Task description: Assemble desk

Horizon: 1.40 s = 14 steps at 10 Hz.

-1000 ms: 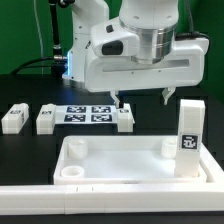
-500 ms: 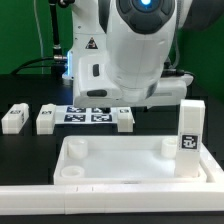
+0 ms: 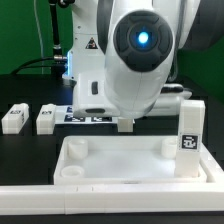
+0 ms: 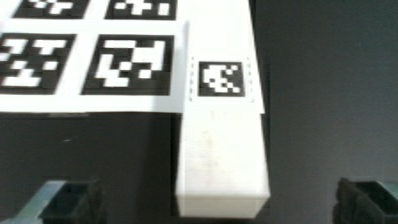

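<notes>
While the arm [image 3: 140,60] hangs low over the far side of the surface [image 3: 30,95], the step in hand appears to be picking up a leg [image 4: 224,110] that lies flat just beside the marker board [image 4: 89,50]. The wrist view shows the jaws wide, one on each side of this leg, clear of it and holding nothing. The desk top [image 3: 120,141] lies nearer the camera, rim up. An upright leg [image 3: 190,125] stands at its corner on the exterior view's right; whether it is seated cannot be told. A third leg [image 3: 45,120] and a fourth leg [image 3: 14,118] lie apart on the exterior view's left. The next move likely calls for a square descent, then closing across the leg's narrow width without disturbing the marker board.
</notes>
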{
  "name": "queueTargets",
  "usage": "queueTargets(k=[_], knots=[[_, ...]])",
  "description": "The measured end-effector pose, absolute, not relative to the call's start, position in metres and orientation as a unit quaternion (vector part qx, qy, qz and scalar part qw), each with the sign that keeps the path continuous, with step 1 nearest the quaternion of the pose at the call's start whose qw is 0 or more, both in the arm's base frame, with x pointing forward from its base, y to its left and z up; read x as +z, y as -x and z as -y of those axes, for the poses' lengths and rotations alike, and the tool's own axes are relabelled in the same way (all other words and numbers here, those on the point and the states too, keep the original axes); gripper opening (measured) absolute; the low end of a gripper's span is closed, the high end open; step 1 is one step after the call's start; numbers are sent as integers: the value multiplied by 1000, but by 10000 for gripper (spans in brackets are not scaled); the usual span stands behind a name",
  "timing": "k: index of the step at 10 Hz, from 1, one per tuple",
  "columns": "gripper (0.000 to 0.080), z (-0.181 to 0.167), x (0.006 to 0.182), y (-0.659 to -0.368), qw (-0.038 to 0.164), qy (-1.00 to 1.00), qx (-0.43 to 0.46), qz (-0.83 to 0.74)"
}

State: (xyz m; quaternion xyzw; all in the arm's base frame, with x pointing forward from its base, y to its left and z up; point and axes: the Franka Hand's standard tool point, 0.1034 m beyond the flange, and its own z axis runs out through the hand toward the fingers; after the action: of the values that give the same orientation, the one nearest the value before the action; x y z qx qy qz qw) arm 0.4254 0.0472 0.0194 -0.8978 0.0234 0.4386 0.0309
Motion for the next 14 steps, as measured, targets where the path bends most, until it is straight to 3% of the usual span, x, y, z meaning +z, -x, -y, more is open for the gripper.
queueTargets(k=[7,8,9,10,14], knots=[[620,-49,9,-410,24,889,456,-34],[432,-48,9,-410,24,889,456,-35],[432,-48,9,-410,25,889,456,-35],[288,-47,9,-410,25,889,456,-36],[288,-46,9,-410,26,889,456,-37]])
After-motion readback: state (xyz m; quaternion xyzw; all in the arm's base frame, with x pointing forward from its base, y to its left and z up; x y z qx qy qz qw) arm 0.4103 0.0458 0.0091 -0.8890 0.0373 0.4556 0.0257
